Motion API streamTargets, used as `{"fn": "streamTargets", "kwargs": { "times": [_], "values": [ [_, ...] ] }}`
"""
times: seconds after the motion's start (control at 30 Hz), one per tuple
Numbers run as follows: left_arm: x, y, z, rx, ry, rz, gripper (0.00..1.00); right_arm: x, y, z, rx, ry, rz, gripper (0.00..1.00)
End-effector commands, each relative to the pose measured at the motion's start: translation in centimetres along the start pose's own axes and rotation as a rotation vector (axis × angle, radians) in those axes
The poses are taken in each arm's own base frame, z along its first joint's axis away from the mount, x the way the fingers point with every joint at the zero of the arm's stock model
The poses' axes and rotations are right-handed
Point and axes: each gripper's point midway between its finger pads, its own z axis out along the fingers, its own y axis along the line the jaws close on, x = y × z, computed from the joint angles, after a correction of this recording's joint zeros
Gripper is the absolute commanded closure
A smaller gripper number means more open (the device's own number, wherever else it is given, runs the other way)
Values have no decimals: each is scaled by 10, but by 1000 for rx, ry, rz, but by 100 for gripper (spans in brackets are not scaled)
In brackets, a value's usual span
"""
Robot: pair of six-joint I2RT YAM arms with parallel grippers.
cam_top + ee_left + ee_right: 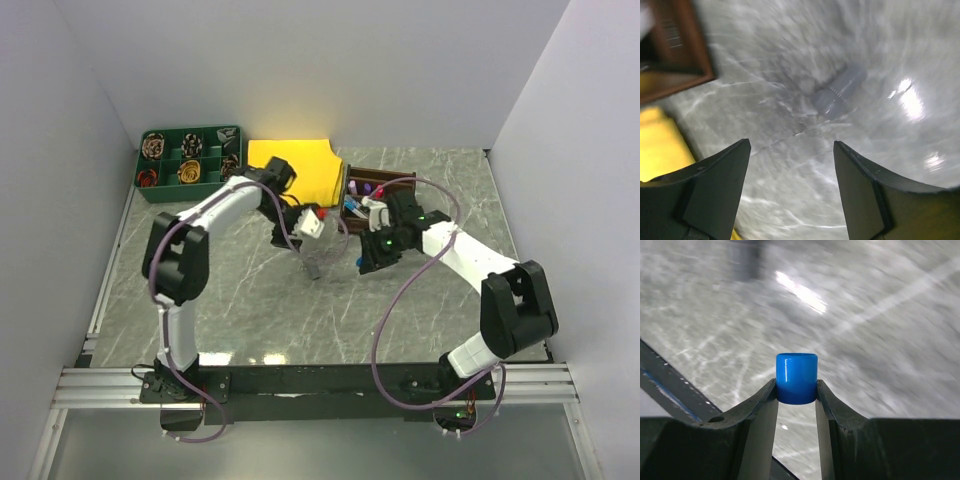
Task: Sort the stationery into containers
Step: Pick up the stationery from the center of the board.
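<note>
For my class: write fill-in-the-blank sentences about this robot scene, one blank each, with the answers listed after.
The cap in the right gripper is ____.
The left gripper, holding nothing, is ____, not shut.
The cloth beside the wooden organiser is ____.
Answers: blue, open, yellow.

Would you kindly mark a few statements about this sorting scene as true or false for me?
1. The right tool grips a blue cap. True.
2. The left tool is shut on a marker. False: its jaws stand open and empty; a grey marker lies on the table beyond.
3. The yellow cloth lies between the green tray and the brown organiser. True.
4. The brown organiser is empty. False: it holds pens.
</note>
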Motion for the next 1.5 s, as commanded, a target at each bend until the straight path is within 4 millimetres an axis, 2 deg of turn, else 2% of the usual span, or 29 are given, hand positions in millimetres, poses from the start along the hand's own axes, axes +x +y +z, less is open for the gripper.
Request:
{"fn": "streamTargets", "kwargs": {
  "times": [0.0, 0.1, 0.37, 0.57, 0.77, 0.93, 1.03, 1.47],
  "values": [
    [32, -11, 29, 158, 177, 395, 26, 9, -29, -22, 47, -26, 46, 100],
    [39, -7, 39, 183, 225, 534, 25, 14, -43, -32, 65, -51, 95, 100],
    [40, -11, 61, 222, 221, 622, 26, 16, -59, -43, 72, -120, 184, 100],
    [38, -21, 74, 256, 193, 566, 28, 18, -61, -44, 59, -118, 215, 100],
    [35, -30, 78, 285, 185, 544, 34, 17, -64, -43, 58, -118, 228, 100],
    [45, -36, 83, 330, 205, 480, 48, 13, -66, -44, 63, -125, 226, 100],
    [45, -38, 84, 343, 196, 449, 55, 14, -68, -44, 69, -122, 223, 100],
    [33, -59, 94, 367, 152, 387, 52, 16, -73, -43, 79, -108, 231, 100]
  ]
}}
